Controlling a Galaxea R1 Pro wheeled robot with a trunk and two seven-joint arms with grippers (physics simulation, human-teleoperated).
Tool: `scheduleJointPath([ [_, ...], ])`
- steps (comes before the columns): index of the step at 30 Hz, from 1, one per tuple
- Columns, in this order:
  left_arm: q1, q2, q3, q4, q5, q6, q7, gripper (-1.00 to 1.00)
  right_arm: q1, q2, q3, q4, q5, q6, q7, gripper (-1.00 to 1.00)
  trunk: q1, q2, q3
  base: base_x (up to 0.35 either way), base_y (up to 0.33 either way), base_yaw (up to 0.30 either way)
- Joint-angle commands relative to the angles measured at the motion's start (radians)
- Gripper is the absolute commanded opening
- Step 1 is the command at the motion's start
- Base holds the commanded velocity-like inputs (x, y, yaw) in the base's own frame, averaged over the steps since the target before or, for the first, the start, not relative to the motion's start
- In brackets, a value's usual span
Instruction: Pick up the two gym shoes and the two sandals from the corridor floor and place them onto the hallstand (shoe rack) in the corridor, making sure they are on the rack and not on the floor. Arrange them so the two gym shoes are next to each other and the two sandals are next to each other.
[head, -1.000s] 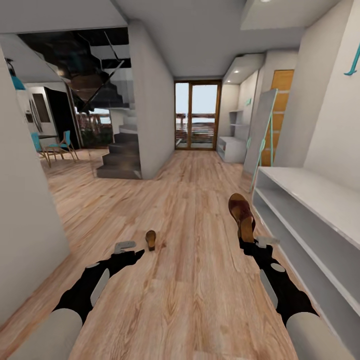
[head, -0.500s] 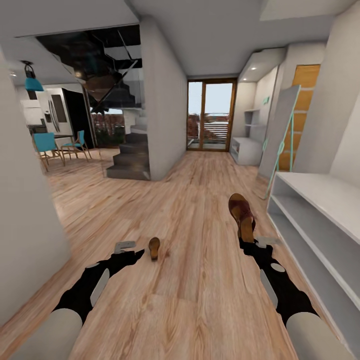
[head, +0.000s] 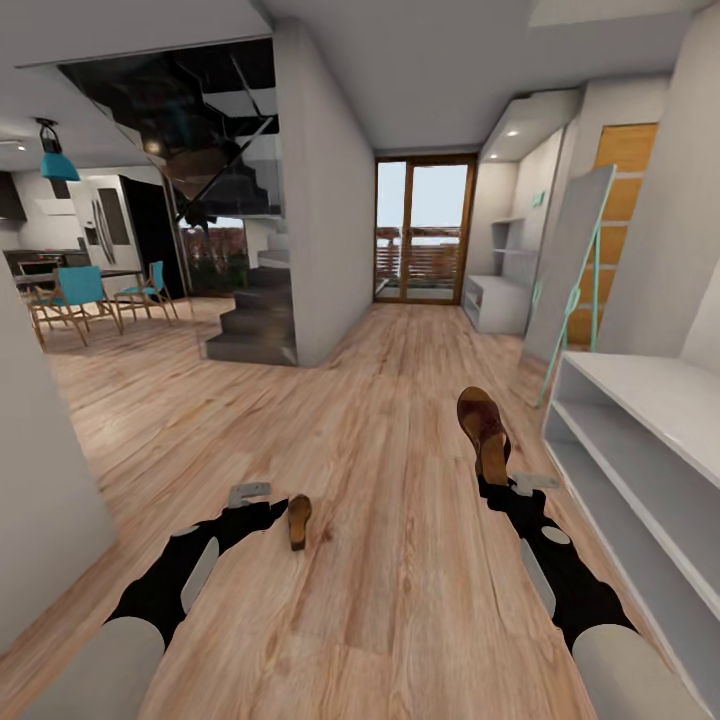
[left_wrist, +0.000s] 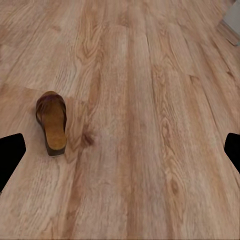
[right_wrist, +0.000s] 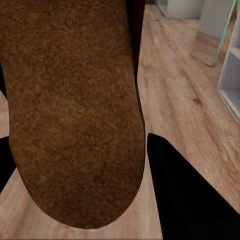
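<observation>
My right gripper (head: 495, 482) is shut on a brown sandal (head: 483, 424), held toe-forward above the corridor floor (head: 400, 580); its insole looms close in the right wrist view (right_wrist: 75, 110). The second sandal (head: 299, 520) lies on the floor just to the right of my left gripper (head: 252, 498), and the left wrist view shows it too (left_wrist: 51, 121). My left gripper (left_wrist: 120, 155) is open and holds nothing. The hallstand (head: 640, 395) runs along the right wall, to the right of the held sandal. The gym shoes are out of view.
A tall mirror (head: 572, 270) leans against the right wall beyond the hallstand. A wall (head: 40, 480) stands close on my left. Stairs (head: 255, 320) and a pillar lie ahead on the left, with a glass door (head: 420, 230) at the corridor's end.
The whole picture has shifted, so the camera moved: the hallstand sits further right in view. The floor sandal now shows lower and closer to my left gripper. Both arms keep their pose.
</observation>
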Motion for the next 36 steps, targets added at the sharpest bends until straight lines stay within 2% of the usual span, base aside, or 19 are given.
scheduleJointPath([
  [1,0.000,0.000,0.003,-0.001,0.010,0.010,-0.004,1.00,0.000,0.000,-0.001,-0.001,-0.007,0.001,0.002,-1.00,0.000,0.000,-0.001,0.347,-0.007,0.000],
  [20,0.000,0.000,0.003,0.000,0.010,0.009,-0.003,1.00,0.000,0.000,-0.001,-0.001,-0.007,0.001,0.003,-1.00,0.000,0.000,-0.001,0.347,-0.001,0.000],
  [22,0.000,0.000,0.003,0.010,0.010,-0.012,0.015,1.00,0.000,0.000,-0.001,-0.001,-0.007,0.001,0.003,-1.00,0.000,0.000,-0.001,0.347,0.000,0.000],
  [25,0.000,0.000,0.003,0.062,0.010,-0.100,0.080,1.00,0.000,0.000,-0.001,-0.001,-0.007,0.002,0.003,-1.00,0.000,0.000,-0.001,0.347,0.000,0.000],
  [29,0.000,-0.014,0.001,0.148,0.008,-0.263,0.288,1.00,0.000,0.000,-0.002,-0.001,-0.007,0.002,0.003,-1.00,0.000,0.000,-0.001,0.347,0.000,0.000],
  [32,0.000,-0.025,-0.001,0.179,0.007,-0.327,0.400,1.00,0.000,0.000,-0.002,-0.003,-0.008,0.004,0.003,-1.00,0.000,0.000,-0.001,0.346,0.000,0.000],
  [33,0.000,-0.028,-0.001,0.182,0.007,-0.337,0.416,1.00,0.000,0.000,-0.002,-0.004,-0.008,0.005,0.003,-1.00,0.000,0.000,-0.001,0.342,0.000,0.000],
  [34,0.000,-0.034,0.000,0.190,0.007,-0.362,0.453,1.00,0.000,0.000,-0.001,-0.006,-0.008,0.018,0.003,-1.00,0.000,0.000,-0.001,0.317,0.000,0.000],
  [36,0.000,-0.040,0.000,0.218,0.008,-0.385,0.488,1.00,0.000,0.000,-0.002,-0.009,-0.009,0.080,0.003,-1.00,0.000,0.000,-0.001,0.281,0.000,0.000],
])
